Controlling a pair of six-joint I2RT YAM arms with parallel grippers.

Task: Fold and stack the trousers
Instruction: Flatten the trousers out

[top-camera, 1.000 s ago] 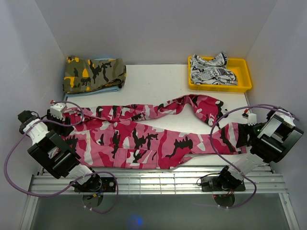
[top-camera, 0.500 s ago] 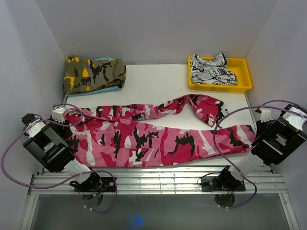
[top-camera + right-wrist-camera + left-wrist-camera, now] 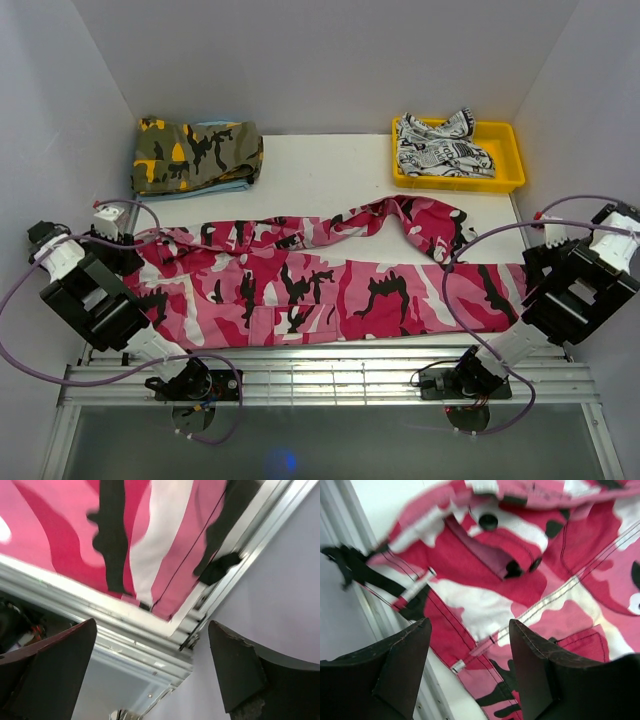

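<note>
Bench point(image 3: 330, 180): trousers point(image 3: 320, 290) lie flat near front edge, long axis left-right. Waist just under left hand point(image 3: 469, 630), cuff under right hand point(image 3: 152, 630). The 2 hands gape, grasping nothing.

Pink-white-black camouflage trousers point(image 3: 320, 290) lie flat, unfolded; waistband just beyond left fingers point(image 3: 405, 665), one hem beyond right fingers point(image 3: 55, 665).

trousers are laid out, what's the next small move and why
Probably move the right gripper to the far leg and draw it onto the near leg: the trousers lie spread, near leg flat, far leg bunched and curving away, and both it and the left gripper are open, holding nothing.
</note>
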